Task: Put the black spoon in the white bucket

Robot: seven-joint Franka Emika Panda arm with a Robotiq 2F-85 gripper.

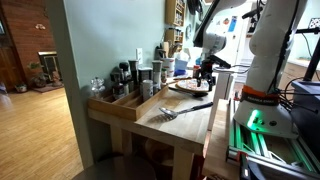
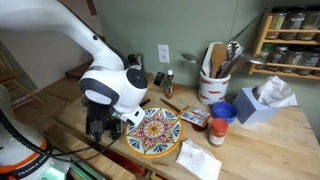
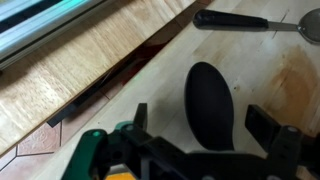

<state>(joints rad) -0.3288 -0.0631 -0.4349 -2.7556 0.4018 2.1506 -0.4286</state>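
Wrist view puts the black spoon [image 3: 210,105] right under the camera. Its oval bowl lies flat on the wooden table [image 3: 275,85] with its long axis running up and down the picture, so it sits across the line between the two fingers [image 3: 140,118]. I cannot see the handle; it may run back under the gripper body. The gripper [image 3: 205,128] is spread wide and holds nothing, one finger to each side of the bowl, with bare wood showing between finger and spoon on both sides. So the spoon is straight below and already bracketed. To my eye the next move needs only a short drop and a squeeze across the narrow width, not a sideways shift. Further off, near the top edge, a black-handled utensil [image 3: 235,19] with a silvery end lies crosswise, well apart from the jaws. In an exterior view the gripper [image 2: 98,127] hangs low just beside the painted plate [image 2: 155,132] and hides the spoon. The white bucket [image 2: 213,88], full of utensils, stands beyond the plate, well apart from the gripper, so the carry would pass over or round that plate.
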